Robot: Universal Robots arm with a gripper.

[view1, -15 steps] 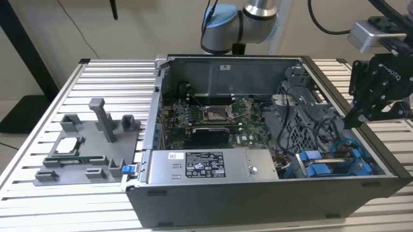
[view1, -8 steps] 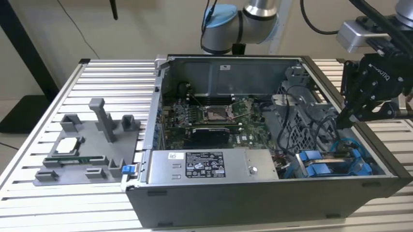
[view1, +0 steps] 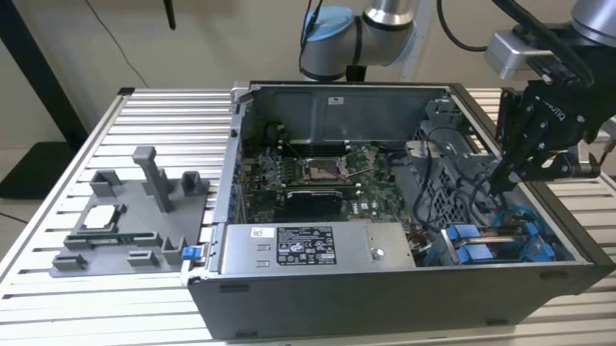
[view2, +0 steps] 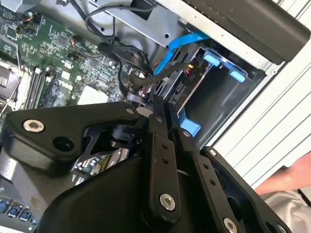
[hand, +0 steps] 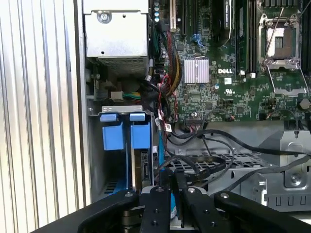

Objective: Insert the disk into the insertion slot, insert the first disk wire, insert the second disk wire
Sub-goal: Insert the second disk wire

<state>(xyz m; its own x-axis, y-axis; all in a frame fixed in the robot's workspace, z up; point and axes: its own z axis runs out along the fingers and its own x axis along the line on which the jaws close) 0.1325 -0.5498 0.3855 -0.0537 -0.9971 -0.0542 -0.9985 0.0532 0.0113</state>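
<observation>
A: Where does the work stand?
B: The open computer case [view1: 405, 281] lies on the slatted table [view1: 58, 180]. The insertion slot [view1: 452, 180] sits at the exterior view's right, and the disk [view1: 481, 245] in its blue carrier is seated near the case's front corner.
A: And the gripper [view2: 163, 114]?
B: Its fingers [view2: 158, 160] are pressed together, pinching a black cable [view2: 160, 73] by its end, just above the disk.
</observation>
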